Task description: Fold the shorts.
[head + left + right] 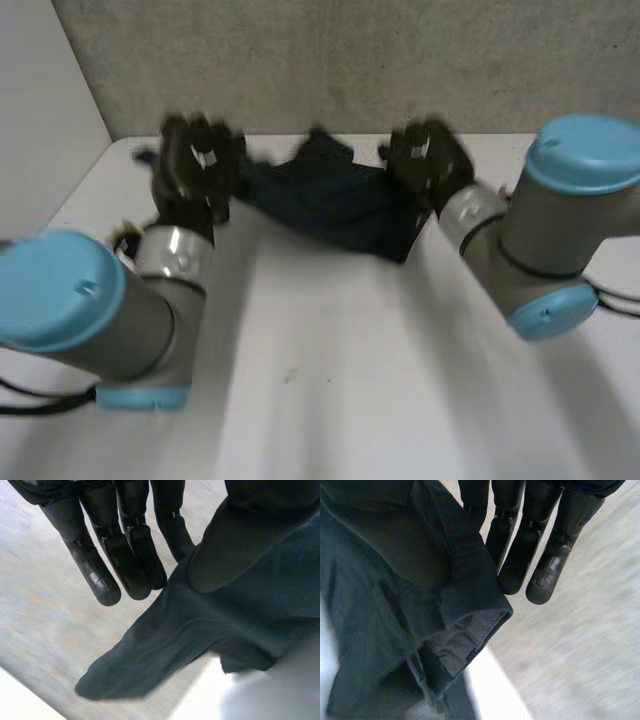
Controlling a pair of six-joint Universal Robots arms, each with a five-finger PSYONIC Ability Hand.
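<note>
Head view: both hands are raised at the far side of the white table (350,360), close to the grey wall (350,60). Dark navy shorts (330,200) are strung between them, sagging in the middle, with the lowest corner on the right hand's side; can't tell if that corner touches the table. Left hand (195,165) is at one end of the shorts, right hand (432,160) at the other end. The grips are not readable from here

Left wrist view gives that hand's grip: fingers (102,577) are straight, thumb (225,550) is pressed onto the cloth, and the fabric edge is nipped between thumb and the nearest finger. A loose flap hangs out past the fingertips

Right wrist view: fingers (545,575) are straight and close together, with cloth bunched on the thumb side and pinched against them. The thumb is hard to tell apart from the dark fabric. A turned-over hem (467,640) with a lighter inside face sits beside the fingertips
</note>
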